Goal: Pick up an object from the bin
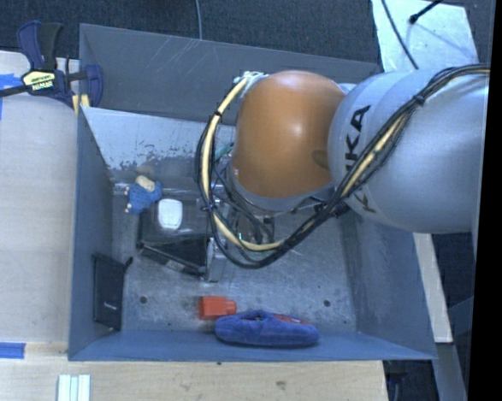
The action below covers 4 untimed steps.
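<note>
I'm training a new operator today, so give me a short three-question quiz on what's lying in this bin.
1. True or false: the small red block lies beside the long blue thing, near the lower wall of the bin.
2. What colour is the rounded thing next to the small blue toy? A white, B green, C yellow.
3. Fill in: the flat black slab lies by the bin's ____ wall, as the camera sees it.
Key: 1 true; 2 A; 3 left.

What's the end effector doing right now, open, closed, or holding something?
End effector: cannot be told. It is down in the grey bin, below the orange wrist cover, beside a flat black object.
</note>
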Tool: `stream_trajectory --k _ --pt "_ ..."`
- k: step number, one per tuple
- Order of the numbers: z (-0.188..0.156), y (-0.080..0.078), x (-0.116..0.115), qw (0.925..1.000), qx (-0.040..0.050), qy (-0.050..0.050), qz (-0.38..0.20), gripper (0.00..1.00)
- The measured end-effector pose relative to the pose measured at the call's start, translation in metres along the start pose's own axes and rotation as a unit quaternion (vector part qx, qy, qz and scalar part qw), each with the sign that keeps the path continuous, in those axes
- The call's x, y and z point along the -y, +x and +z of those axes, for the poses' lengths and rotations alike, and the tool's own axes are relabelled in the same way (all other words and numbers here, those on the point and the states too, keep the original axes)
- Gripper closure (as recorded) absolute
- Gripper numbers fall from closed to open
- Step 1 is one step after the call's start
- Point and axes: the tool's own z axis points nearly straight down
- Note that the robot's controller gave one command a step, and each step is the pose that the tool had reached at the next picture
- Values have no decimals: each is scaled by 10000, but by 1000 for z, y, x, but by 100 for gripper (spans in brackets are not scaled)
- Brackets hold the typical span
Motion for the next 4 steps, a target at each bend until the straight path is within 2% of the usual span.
stream_trajectory --k 1,2,3,4 --pt "143 -35 16 9996 3 1 291 0" --pt "137 -37 15 9996 35 -9 289 100" --pt "-36 -14 2 10000 42 -5 77 100" --pt "-59 24 -41 9999 13 -7 -162 100"
